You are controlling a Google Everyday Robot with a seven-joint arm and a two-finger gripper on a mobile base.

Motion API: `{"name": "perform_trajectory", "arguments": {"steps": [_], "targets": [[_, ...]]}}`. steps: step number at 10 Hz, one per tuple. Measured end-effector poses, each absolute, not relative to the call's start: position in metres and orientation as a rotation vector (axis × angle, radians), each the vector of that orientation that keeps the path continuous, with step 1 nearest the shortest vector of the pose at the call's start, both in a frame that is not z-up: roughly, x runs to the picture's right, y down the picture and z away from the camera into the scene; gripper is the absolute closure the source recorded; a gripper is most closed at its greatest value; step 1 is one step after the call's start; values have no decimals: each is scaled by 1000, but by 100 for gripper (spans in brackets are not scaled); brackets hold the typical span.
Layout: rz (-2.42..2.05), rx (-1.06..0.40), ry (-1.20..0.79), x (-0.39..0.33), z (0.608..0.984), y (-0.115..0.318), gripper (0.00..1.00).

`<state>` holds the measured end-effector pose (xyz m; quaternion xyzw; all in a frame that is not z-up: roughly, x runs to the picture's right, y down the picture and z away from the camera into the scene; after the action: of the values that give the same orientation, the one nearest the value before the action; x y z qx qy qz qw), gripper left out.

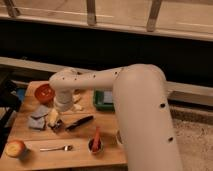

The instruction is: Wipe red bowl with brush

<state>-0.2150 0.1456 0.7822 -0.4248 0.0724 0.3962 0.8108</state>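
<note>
**Now: claw (pixel 54 119) low at brush (pixel 79 122) head**

Claw hovers above the table (pixel 80 156), at the brush's left end; open or clamped, can't tell. Red bowl (pixel 44 92) is back left, near the claw but apart. Grey cloth (pixel 38 121) lies just left of the claw. Big white arm (pixel 135 95) crosses mid-table, hiding part of the green tray (pixel 103 101). Front: apple (pixel 15 148), fork (pixel 56 148), small cup (pixel 95 145) w/ red stick.

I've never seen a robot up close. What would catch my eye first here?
The huge white arm fills the right side and bends left over the wooden table, with its gripper low near the left end of a black-handled brush. Just behind the gripper, the red bowl sits near the table's far left corner, and an apple lies at the near left corner.
</note>
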Motion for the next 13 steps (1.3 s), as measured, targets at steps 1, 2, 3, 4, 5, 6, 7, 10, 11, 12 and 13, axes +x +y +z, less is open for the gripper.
{"name": "perform_trajectory", "arguments": {"steps": [1,2,3,4,5,6,7,10,11,12,13], "targets": [[848,-907,155,-215,782,145,20],[847,-908,154,-215,782,145,20],[846,-907,155,-216,782,146,20],[848,-900,170,-217,783,148,20],[846,-896,184,-218,786,152,20],[846,-893,201,-219,789,158,20],[851,-892,208,-216,792,162,20],[875,-901,223,-214,800,174,20],[883,-901,228,-213,803,179,20],[890,-886,235,-212,805,182,20],[891,-869,237,-214,806,186,20]]}}
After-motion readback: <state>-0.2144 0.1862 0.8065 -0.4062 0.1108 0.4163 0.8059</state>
